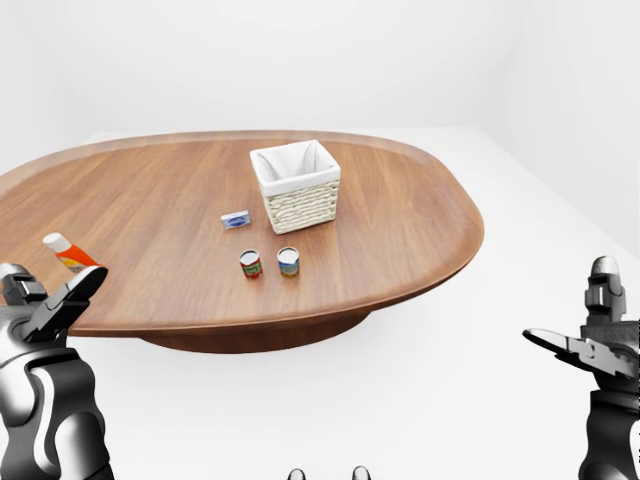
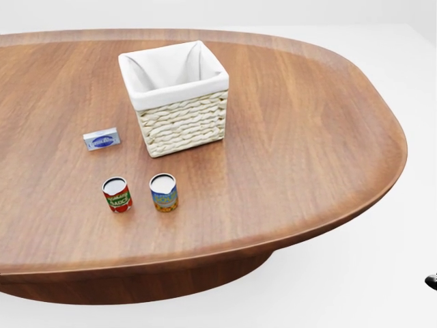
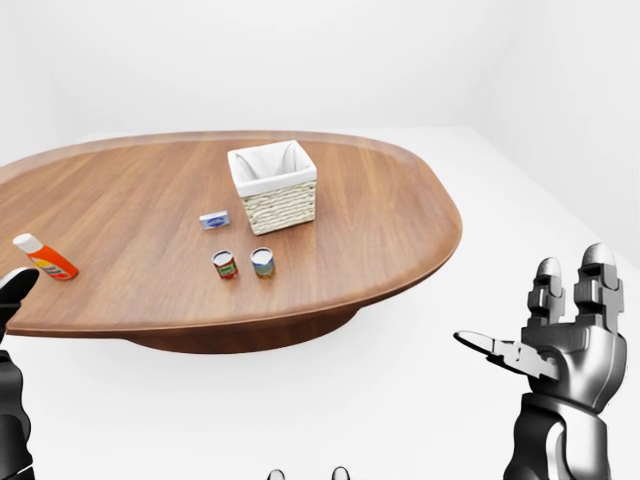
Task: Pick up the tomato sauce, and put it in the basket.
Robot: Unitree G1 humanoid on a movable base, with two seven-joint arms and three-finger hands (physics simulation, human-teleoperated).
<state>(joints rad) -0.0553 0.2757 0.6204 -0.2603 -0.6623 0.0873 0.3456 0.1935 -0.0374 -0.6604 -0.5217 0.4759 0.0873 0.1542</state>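
Left hand (image 1: 45,305): raised at the lower left of the left-eye view, fingers spread, empty.
Bottle (image 3: 44,257): orange, lying near the table's left edge.
Box (image 2: 102,139): small, blue and white, left of the basket.
Sauce (image 2: 117,195): red can, upright, below the basket, just left of 1 blue can (image 2: 164,192).
Basket (image 2: 181,124): wicker, white lining.
Table (image 2: 307,137): oval, wooden.
Right hand (image 3: 560,345): lower right of the right-eye view, fingers spread, empty.
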